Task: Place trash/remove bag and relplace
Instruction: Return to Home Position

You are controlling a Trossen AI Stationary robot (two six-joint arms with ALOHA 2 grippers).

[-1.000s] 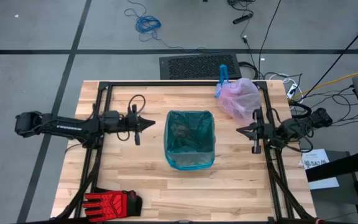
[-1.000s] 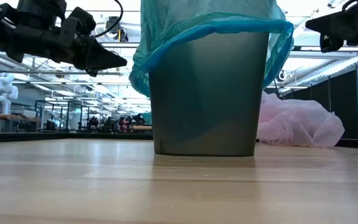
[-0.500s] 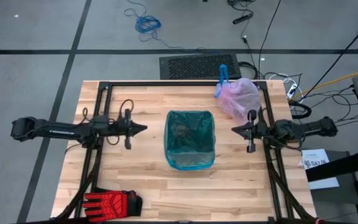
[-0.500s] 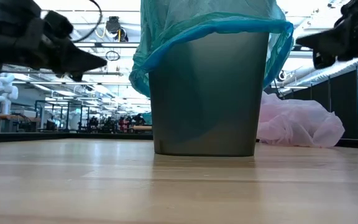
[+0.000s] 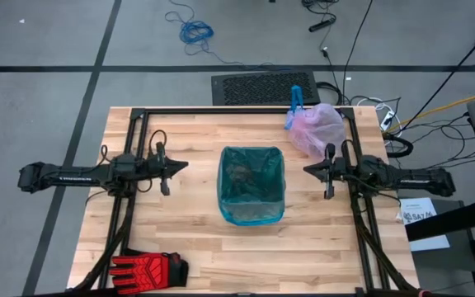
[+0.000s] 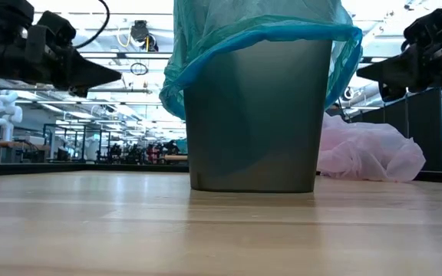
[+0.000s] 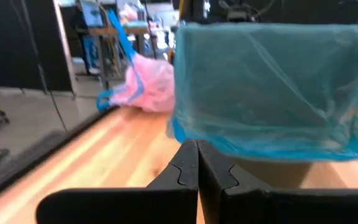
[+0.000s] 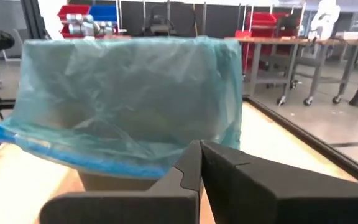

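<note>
One camera hangs overhead, looking straight down on the whole pale wooden worktop [image 5: 180, 239]. Another sits at worktop level, facing the room. Both wrist cameras look inward from opposite sides; all four share the teal-lined grey bin [image 6: 252, 130].

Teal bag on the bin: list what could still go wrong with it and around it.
1. The teal bag is only draped over the rim of the bin, with an uneven fold; it might slip inside under a load.
2. The pink bag lies at the far right edge of the table, close to the right arm; the right gripper, shut, could snag it if it swings that way. The left gripper, also shut, is apart from everything.
</note>
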